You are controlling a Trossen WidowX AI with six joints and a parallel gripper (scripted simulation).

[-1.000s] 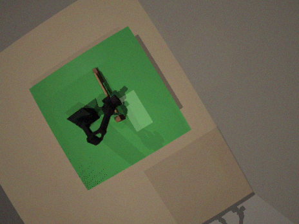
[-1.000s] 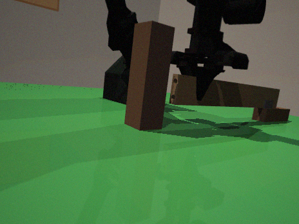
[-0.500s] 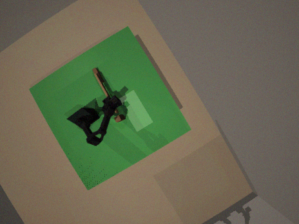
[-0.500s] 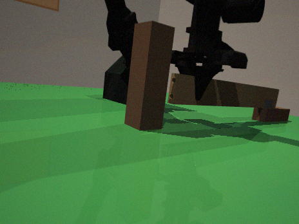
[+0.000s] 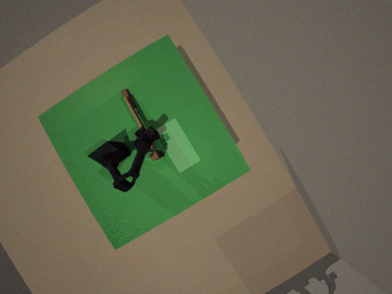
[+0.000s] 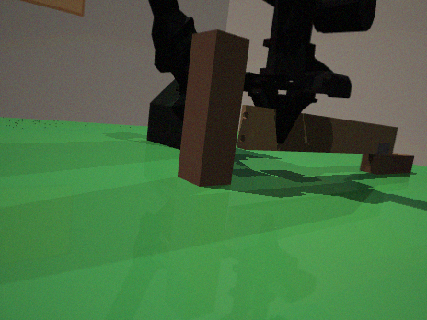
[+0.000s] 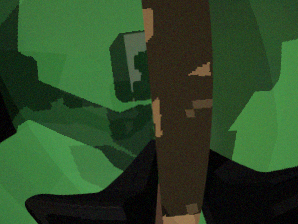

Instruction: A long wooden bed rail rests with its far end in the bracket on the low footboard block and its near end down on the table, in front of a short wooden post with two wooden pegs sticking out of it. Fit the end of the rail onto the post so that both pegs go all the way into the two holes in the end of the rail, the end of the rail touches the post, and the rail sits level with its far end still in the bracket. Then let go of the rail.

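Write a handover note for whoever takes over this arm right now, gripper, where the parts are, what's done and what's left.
Gripper: shut on the rail, gripping it from above near its post end.
Rail: near end lifted off the green mat, right beside the post, two holes visible in its end face. Far end sits at the low footboard block.
Post: upright on the mat. The pegs are hidden from view.
Done: rail grasped, lifted, brought up to the post.
Left: push the rail onto the post until both pegs are fully in and the end touches the post, check the rail is level, then let go.
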